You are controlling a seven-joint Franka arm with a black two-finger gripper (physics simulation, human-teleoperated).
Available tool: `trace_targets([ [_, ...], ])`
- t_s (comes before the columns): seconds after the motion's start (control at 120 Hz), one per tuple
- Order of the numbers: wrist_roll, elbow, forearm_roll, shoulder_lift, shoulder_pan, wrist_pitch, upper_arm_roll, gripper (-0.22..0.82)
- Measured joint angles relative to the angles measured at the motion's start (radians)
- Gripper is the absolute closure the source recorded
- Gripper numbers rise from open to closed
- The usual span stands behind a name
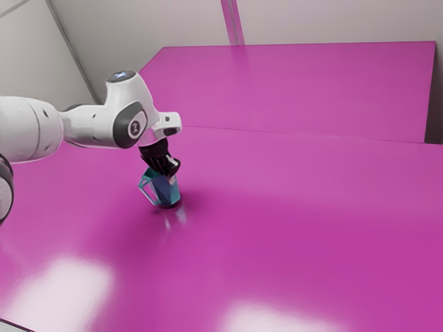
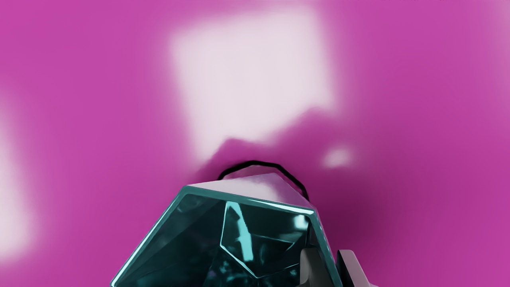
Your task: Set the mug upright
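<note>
Pink tabletop (image 1: 277,228) underneath, hand (image 1: 172,173) clamps the mug (image 1: 165,191) at its rim.

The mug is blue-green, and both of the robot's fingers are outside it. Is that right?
Not quite. The wrist view shows one finger inside the mug and the other finger outside, with the mug's wall between them. The mug is blue-green, as you say.

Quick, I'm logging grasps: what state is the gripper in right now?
Gripper: closed on the mug, pinching its wall near the rim, one finger inside and the other outside.
</note>
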Motion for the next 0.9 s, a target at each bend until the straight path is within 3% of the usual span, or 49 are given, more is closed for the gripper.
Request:
trace_targets([
  [0.167, -0.033, 0.0, 0.0, 0.026, -0.004, 0.023, 0.0, 0.75],
  [0.35, -0.049, 0.0, -0.01, 0.027, -0.004, 0.031, 0.0, 0.36],
  [0.5, -0.056, 0.004, -0.018, 0.002, -0.008, 0.03, -0.002, 0.18],
  [0.725, -0.064, 0.033, -0.055, -0.08, -0.012, -0.033, -0.017, 0.06],
  [0.9, -0.069, 0.183, -0.073, -0.093, 0.004, -0.184, -0.009, 0.03],
])
